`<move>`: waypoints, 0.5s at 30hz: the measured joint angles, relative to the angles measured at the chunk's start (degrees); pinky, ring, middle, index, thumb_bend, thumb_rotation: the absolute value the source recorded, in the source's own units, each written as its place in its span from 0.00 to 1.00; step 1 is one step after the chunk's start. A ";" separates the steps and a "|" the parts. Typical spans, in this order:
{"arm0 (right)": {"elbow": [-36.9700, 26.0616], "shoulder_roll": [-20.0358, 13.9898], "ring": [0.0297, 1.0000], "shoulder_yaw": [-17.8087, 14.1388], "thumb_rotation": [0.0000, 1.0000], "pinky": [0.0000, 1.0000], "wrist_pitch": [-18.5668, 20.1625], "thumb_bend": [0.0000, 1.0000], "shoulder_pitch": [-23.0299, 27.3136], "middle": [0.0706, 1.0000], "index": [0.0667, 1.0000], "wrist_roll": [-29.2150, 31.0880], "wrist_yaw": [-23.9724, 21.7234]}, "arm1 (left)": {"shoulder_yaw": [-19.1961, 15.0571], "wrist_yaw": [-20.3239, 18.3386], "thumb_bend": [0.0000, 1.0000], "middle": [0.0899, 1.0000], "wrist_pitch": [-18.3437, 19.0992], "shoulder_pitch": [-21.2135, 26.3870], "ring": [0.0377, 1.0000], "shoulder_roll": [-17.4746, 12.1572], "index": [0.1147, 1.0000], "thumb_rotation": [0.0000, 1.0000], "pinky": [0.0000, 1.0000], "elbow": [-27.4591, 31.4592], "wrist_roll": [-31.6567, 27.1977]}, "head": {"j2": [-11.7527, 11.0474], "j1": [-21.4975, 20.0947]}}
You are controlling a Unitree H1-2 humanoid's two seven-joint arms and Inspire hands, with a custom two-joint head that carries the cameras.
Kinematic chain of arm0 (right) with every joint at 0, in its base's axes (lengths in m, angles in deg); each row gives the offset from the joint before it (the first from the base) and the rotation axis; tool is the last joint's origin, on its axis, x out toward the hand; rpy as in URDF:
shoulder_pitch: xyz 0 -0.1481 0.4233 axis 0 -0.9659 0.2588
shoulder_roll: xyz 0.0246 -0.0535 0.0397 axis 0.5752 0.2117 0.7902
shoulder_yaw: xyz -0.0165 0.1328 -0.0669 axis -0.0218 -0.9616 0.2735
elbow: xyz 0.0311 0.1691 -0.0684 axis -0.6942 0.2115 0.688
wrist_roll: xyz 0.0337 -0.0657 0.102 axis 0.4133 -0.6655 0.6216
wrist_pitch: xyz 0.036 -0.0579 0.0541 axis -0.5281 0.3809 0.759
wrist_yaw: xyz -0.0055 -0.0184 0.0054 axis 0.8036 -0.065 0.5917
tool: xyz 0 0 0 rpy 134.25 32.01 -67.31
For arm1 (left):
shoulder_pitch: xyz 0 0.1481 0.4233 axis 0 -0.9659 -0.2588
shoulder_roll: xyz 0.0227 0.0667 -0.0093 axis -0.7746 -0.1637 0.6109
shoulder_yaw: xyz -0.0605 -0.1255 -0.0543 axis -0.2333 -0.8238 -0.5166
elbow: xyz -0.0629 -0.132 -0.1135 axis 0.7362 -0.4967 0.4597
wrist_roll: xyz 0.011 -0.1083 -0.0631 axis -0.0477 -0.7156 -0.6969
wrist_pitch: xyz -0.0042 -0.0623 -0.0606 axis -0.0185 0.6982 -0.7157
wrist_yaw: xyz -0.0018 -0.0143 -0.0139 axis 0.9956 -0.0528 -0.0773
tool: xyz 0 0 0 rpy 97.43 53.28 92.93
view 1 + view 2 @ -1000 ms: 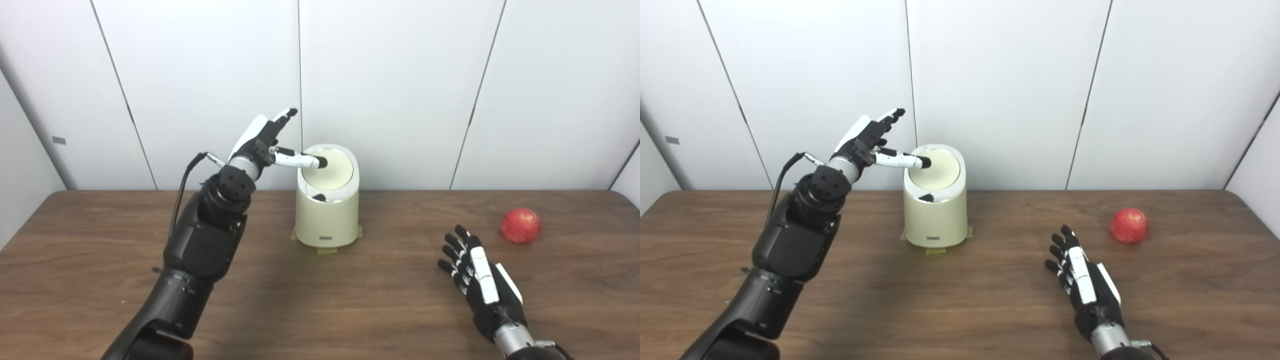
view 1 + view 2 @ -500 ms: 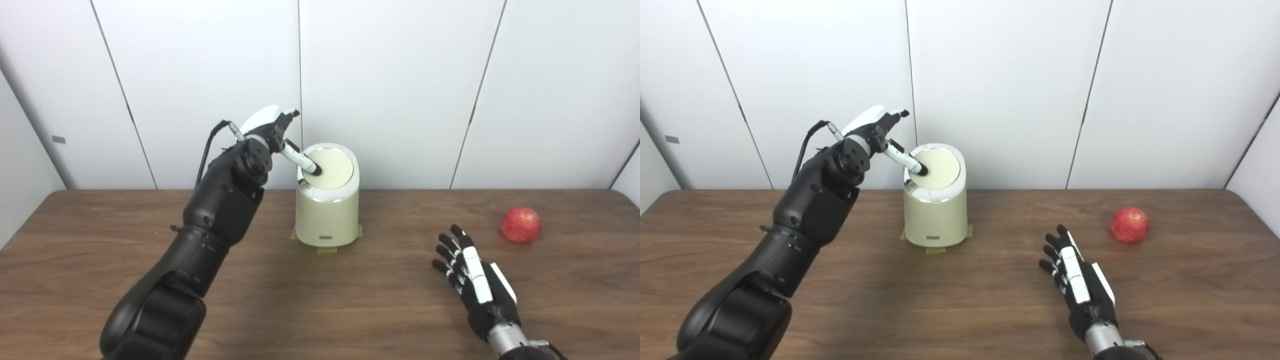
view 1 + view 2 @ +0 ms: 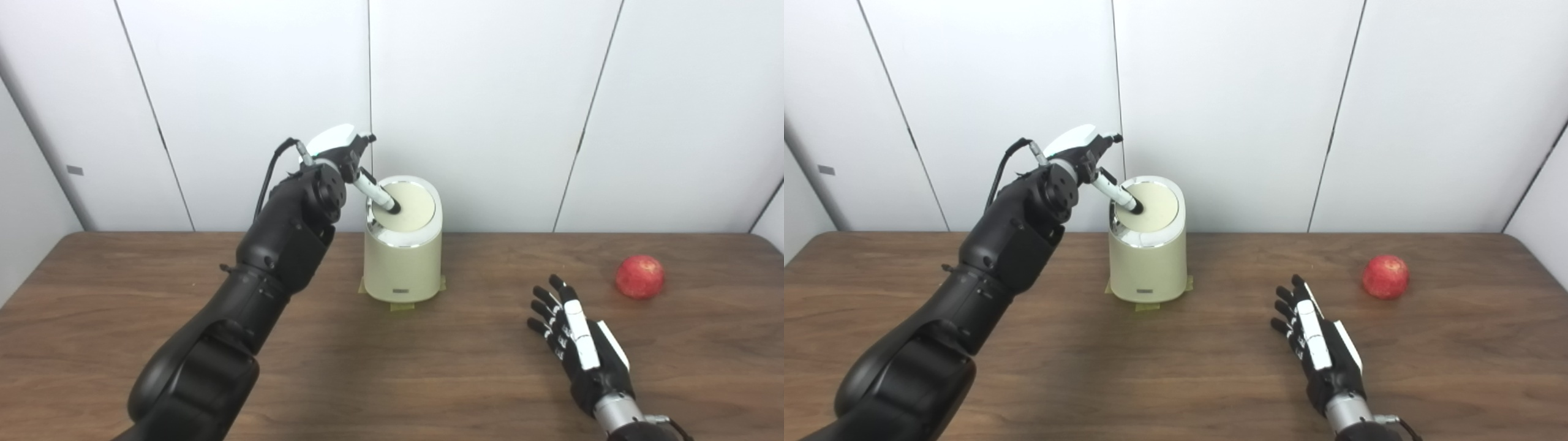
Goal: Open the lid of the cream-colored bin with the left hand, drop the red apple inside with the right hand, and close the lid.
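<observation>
Listing what we find on the wooden table [image 3: 122, 294], item by item.

Cream-colored bin [image 3: 402, 263]: we see it standing upright at the back centre of the table, near the white panelled wall [image 3: 490, 92], on small patches of yellowish tape [image 3: 404, 305]. Its round lid [image 3: 411, 207] sits flat in the chrome rim, closed.

Left hand [image 3: 343, 153]: we find it raised above the bin's left edge, holding nothing. One white, black-tipped digit points down and presses its tip on the left part of the lid; we cannot tell how the remaining fingers are set, as they are bunched behind the white hand shell. A black cable [image 3: 272, 174] loops off the wrist.

Right hand [image 3: 1317, 349]: we record it low over the table at front right, thumb side up, fingers [image 3: 1286, 306] spread apart and extended toward the bin, empty. We cannot tell whether it touches the wood.

Red apple [image 3: 639, 277]: we note it resting alone on the table at the far right, well apart from the bin and clear of the right hand.
</observation>
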 measured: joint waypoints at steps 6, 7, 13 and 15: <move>0.01 -0.01 0.93 -0.06 0.92 0.88 0.00 0.63 0.04 0.92 1.00 0.03 0.03 | 5.53 2.52 0.93 1.00 -2.17 0.44 1.00 -1.04 0.95 0.12 1.00 -0.20 0.64 | 0.44 0.09; 0.01 -0.02 0.93 -0.08 0.93 0.87 0.00 0.63 0.04 0.92 1.00 0.03 0.03 | 6.79 2.92 0.93 1.00 -2.99 0.45 1.00 -1.37 0.95 0.11 1.00 -0.20 1.00 | 0.44 0.09; 0.00 -0.05 0.92 -0.20 0.91 0.86 0.11 0.64 0.04 0.92 1.00 0.02 0.06 | 12.45 5.39 0.96 1.00 -5.97 0.66 1.00 -2.90 0.94 0.07 1.00 -0.14 4.83 | 0.88 0.35; 0.01 -0.05 0.92 -0.31 0.91 0.86 0.11 0.64 0.04 0.92 1.00 0.02 0.07 | 13.85 5.44 0.96 1.00 -6.09 0.84 1.00 -3.20 0.94 0.05 1.00 0.13 5.97 | 0.97 0.35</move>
